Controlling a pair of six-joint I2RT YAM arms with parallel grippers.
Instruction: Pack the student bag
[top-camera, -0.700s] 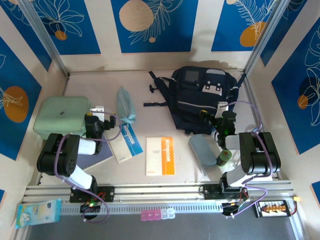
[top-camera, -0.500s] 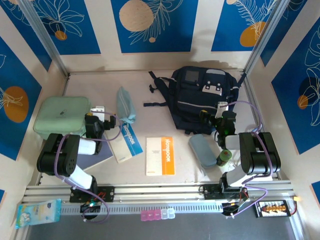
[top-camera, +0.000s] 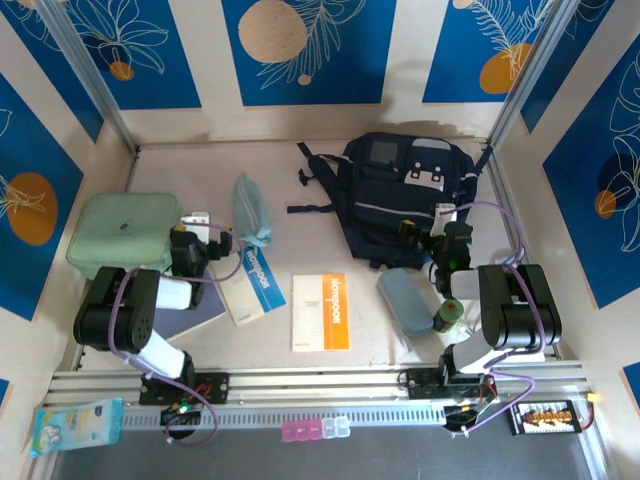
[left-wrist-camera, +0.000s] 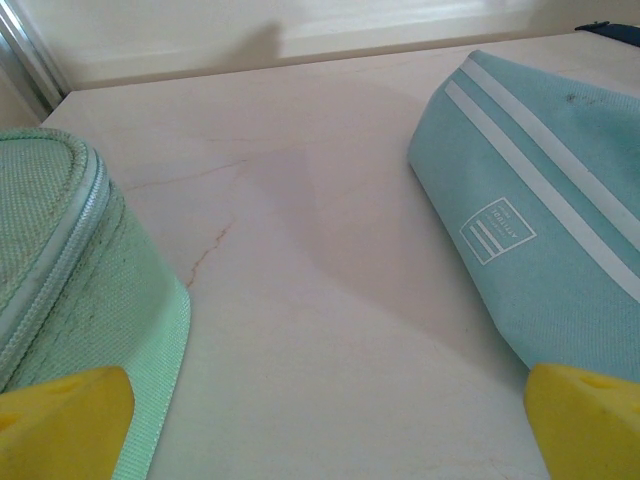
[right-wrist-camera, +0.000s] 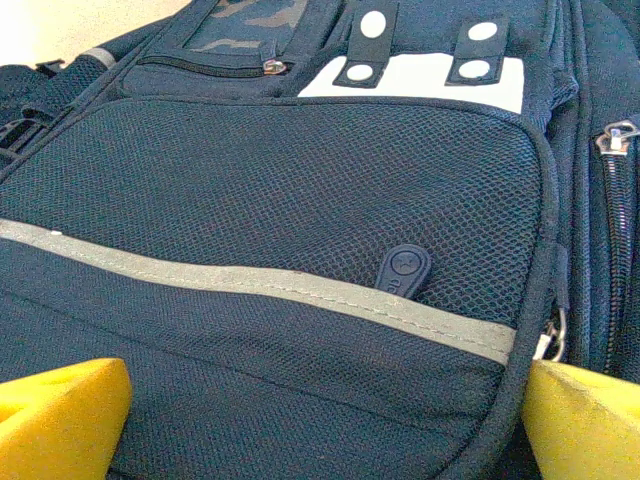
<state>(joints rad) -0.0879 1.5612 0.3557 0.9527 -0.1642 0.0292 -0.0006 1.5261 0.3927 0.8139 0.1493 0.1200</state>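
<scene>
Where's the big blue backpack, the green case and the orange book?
student bag (top-camera: 395, 200): top view, on its front pocket.
green case (top-camera: 120, 235): top view, on the middle of its lid.
orange book (top-camera: 321, 312): top view, on the middle of its cover.

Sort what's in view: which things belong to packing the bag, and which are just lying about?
Job: student bag, mint-green case, light-blue pouch, blue booklet, orange booklet, grey-blue case, green bottle.
Lying about, likely: wipes packet and pink-and-white blocks below the rail.
</scene>
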